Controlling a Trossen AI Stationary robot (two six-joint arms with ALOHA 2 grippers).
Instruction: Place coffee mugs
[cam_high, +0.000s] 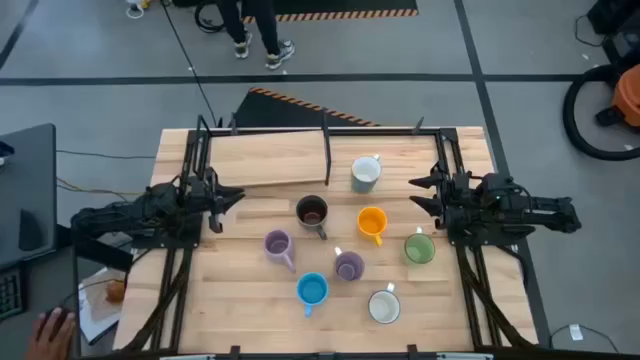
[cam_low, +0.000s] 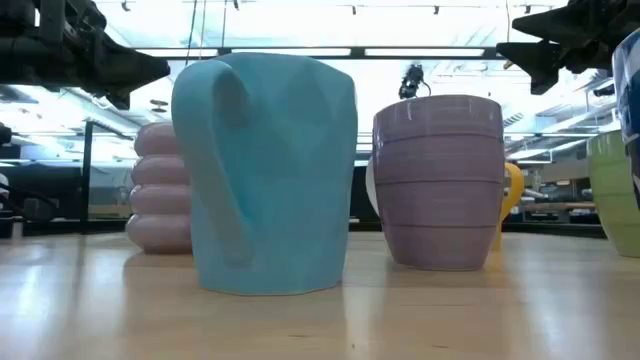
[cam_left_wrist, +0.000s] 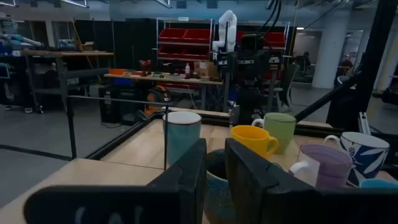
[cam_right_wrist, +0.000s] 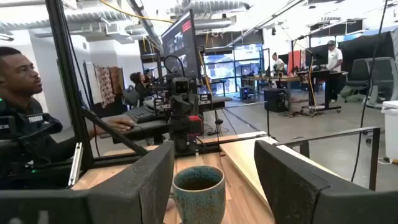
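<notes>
Several coffee mugs stand upright on their bases on the wooden table (cam_high: 230, 300): a pale one (cam_high: 366, 174) at the far side, a dark brown one (cam_high: 312, 211), orange (cam_high: 372, 222), green (cam_high: 419, 247), two lilac ones (cam_high: 277, 245) (cam_high: 349, 266), blue (cam_high: 312, 290) and white (cam_high: 385, 306). My left gripper (cam_high: 226, 197) hovers at the table's left, level and pointing right, with a narrow gap between its fingers and nothing in it. My right gripper (cam_high: 420, 193) hovers at the right, pointing left, half open and holding nothing. The dark mug (cam_right_wrist: 198, 193) stands well ahead of both.
A raised wooden board (cam_high: 270, 158) lies along the far left of the table. Black frame rails (cam_high: 190, 160) (cam_high: 450, 160) run down both sides. A person's hand (cam_high: 50, 326) rests off the table's near left corner, beside a sheet of paper (cam_high: 100, 298).
</notes>
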